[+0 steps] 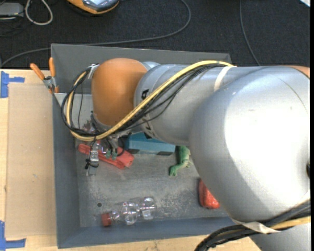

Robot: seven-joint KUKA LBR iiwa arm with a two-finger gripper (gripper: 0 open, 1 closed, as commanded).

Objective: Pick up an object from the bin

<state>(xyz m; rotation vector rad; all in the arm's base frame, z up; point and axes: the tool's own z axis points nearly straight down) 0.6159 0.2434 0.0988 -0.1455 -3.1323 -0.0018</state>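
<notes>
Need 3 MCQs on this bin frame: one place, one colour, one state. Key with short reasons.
1. The clear plastic piece lies:
A) in the far corner
B) by the bin's lower wall in view
C) outside the bin

2. The box is:
A) yellow
B) white
C) blue

3. The green toy is:
A) lying on the bin floor
B) lifted in the air
C) standing on the box

Key:
1 B, it sits just inside the lower wall.
2 C, its visible top is blue.
3 A, it rests flat on the grey floor.

Matt grey metal bin (65,192); glossy arm cover (115,88)
</notes>
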